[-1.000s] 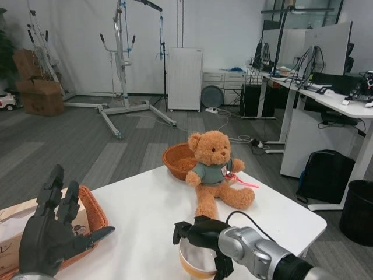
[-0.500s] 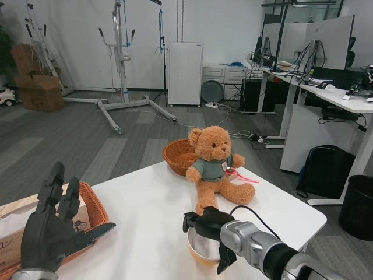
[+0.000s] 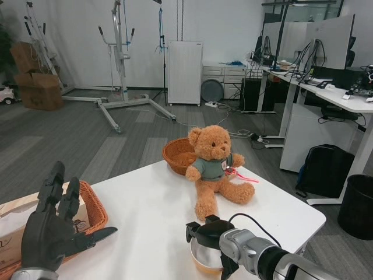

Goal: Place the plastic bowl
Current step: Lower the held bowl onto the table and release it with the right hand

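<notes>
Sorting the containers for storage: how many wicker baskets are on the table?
2. One basket sits at the table's far edge, behind the teddy bear. The other is at the left edge, holding a box, behind the left hand. None appears hidden.

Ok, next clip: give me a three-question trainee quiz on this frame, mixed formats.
1. True or false: the right hand grips the plastic bowl at its rim.
2. Multiple choice: where does the teddy bear sit? A) inside the basket with the box B) on the white table, in front of the far wicker basket C) on the floor
3. Fill in: the left hand is raised with its fingers spread, holding ____, beside the near basket.

Key: 1 true; 2 B; 3 nothing
</notes>
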You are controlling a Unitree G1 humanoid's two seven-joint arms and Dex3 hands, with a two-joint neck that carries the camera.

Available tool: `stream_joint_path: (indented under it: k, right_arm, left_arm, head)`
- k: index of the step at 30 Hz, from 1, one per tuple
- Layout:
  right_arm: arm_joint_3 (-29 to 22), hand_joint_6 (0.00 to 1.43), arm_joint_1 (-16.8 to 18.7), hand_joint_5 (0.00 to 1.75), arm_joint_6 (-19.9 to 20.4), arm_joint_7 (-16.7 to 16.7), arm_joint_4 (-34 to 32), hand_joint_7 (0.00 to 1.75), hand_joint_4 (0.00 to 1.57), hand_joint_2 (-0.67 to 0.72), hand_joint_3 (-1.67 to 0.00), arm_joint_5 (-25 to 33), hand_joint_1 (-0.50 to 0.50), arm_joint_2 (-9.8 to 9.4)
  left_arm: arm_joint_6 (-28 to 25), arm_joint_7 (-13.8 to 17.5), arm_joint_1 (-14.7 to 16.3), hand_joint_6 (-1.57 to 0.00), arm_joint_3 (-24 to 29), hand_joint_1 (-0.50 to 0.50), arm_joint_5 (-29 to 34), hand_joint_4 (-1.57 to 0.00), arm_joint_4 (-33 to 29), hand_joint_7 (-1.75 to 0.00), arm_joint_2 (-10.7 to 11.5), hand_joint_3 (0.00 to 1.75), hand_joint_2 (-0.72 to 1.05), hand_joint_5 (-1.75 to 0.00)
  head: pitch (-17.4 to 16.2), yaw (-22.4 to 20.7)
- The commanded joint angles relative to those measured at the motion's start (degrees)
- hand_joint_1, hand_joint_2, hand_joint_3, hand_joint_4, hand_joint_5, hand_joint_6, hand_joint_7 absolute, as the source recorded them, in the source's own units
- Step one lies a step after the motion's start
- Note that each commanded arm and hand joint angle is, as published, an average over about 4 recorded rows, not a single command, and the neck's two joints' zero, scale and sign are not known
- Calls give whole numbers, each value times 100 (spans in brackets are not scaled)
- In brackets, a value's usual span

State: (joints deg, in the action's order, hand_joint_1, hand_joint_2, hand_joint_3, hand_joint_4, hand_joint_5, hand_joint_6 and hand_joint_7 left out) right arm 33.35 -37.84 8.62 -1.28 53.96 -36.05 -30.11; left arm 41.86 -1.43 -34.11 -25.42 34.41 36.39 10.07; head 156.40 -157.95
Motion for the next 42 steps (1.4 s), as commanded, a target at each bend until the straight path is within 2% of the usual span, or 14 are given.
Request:
stream_joint_path:
  k: [1, 5, 6, 9, 13, 17, 19, 21, 24, 28, 29, 31, 38, 42]
  right_arm:
    - [120, 30, -110, 148, -40, -52, 97, 148, 38, -60, -159, 1, -46, 18]
    - [185, 14, -101, 128, -84, -45, 123, 115, 24, -60, -159, 15, -46, 13]
    - [199, 9, -101, 112, -88, -43, 123, 98, 19, -59, -159, 19, -46, 13]
    - [229, 1, -92, 73, -97, -34, 123, 63, 10, -54, -155, 36, -46, 13]
    - [234, 0, -64, 39, -97, -21, 121, 31, 6, -54, -151, 56, -46, 5]
    - [234, 0, -55, 5, -97, -21, 112, 17, 3, -54, -139, 63, -46, 2]
    - [234, 0, -48, 0, -97, -21, 119, 10, 3, -51, -135, 65, -46, -2]
    - [234, 0, -37, 0, -95, -21, 123, 7, 1, -45, -123, 80, -46, -4]
    - [229, 0, -13, 0, -88, -17, 123, 7, 0, -41, -97, 155, -46, -4]
    - [190, 0, 37, 0, -88, 19, 82, 0, 0, -32, -48, 201, -46, -6]
    - [177, 0, 48, 0, -88, 36, 71, 0, 0, -30, -40, 203, -45, -9]
    - [159, 0, 62, 0, -88, 76, 53, 0, 0, -26, -32, 208, -42, -17]
    - [-17, 0, 167, 0, -44, 150, -92, 0, 0, 11, -12, 212, -26, -57]
    - [-193, 0, 277, 0, 44, 155, -312, 0, 0, 20, -8, 182, -23, -88]
  left_arm:
    - [32, 12, -70, 0, -16, -50, -5, 0, 61, 0, 21, 0, 25, 0]
    - [32, 12, -70, 0, -16, -50, 4, 0, 61, 0, 21, 0, 25, 0]
    - [32, 12, -70, 0, -16, -50, 4, 0, 61, 0, 21, 0, 25, 0]
    - [32, 12, -74, 0, -20, -50, 4, 0, 70, 0, 21, 0, 25, 0]
    - [32, 12, -78, 0, -25, -50, 6, 0, 81, 0, 21, 0, 25, 0]
    - [32, 12, -76, 0, -25, -50, 20, 0, 81, 0, 15, 0, 25, 0]
    - [37, 12, -72, 0, -25, -50, 26, 0, 79, 0, 13, 0, 25, 0]
    - [46, 12, -70, 0, -25, -50, 35, 0, 79, 0, 13, 0, 25, 0]
    - [50, 12, -70, 0, -25, -50, 39, 0, 79, 0, 13, 0, 27, 0]
    - [50, 12, -70, 0, -22, -50, 39, 0, 79, 0, 13, 0, 25, 0]
    - [50, 12, -70, 0, -25, -50, 39, 0, 79, 0, 13, 0, 25, 0]
    - [50, 12, -70, 0, -20, -50, 44, 0, 79, 0, 13, 0, 25, 0]
    - [50, 12, -65, 0, -25, -50, 52, 0, 79, 0, 13, 0, 25, 0]
    - [50, 12, -70, 0, -25, -50, 57, 0, 79, 0, 13, 0, 25, 0]
  head:
    - [-117, 97]
    - [-159, 132]
    - [-159, 132]
    - [-207, 148]
    - [-247, 135]
    - [-255, 132]
    - [-286, 123]
    - [-317, 107]
    - [-318, 103]
    - [-332, 102]
    - [-336, 102]
    - [-343, 107]
    - [-397, 124]
    - [-436, 137]
